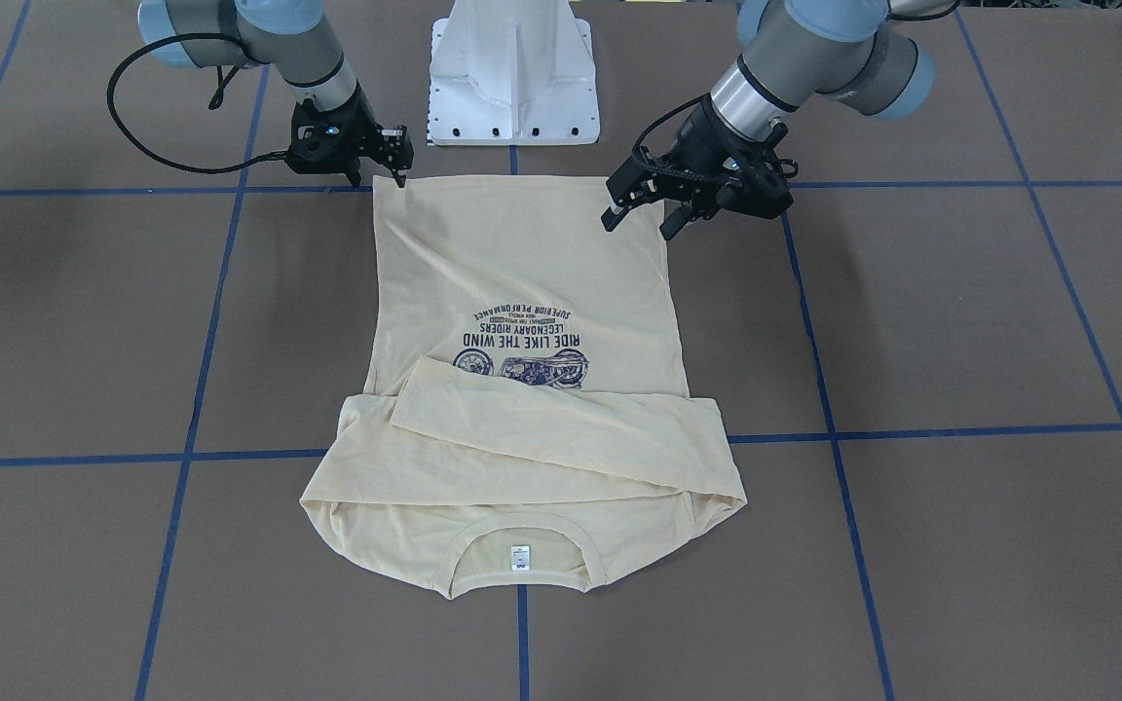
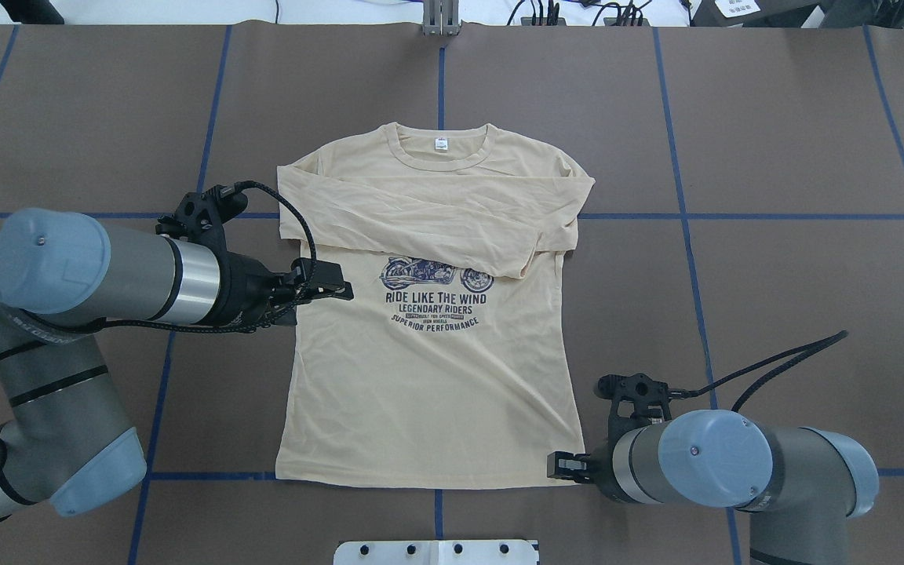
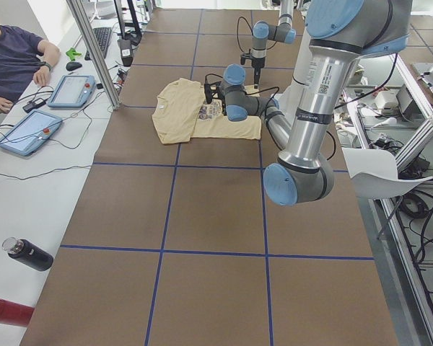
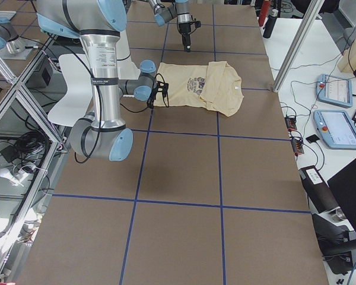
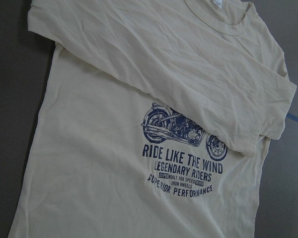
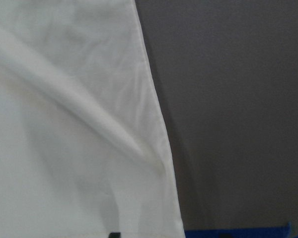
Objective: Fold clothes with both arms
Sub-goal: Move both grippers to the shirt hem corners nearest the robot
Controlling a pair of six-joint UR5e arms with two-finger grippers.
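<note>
Overhead exterior, T-shirt [image 2: 421, 400], print [image 2: 436, 302] "RIDE LIKE THE WIND", "LEGENDARY RIDERS", "SUPERIOR PERFORMANCE"

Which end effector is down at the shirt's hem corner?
The right end effector, low at a corner of the T-shirt; the left end effector hangs higher, open.

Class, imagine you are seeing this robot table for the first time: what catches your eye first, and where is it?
A cream T-shirt lies face-up in the middle of the table, with its sleeves folded across the chest and partly covering a navy motorcycle print. The left tool hangs open over the shirt's side edge. The right tool sits low at a hem corner.
</note>
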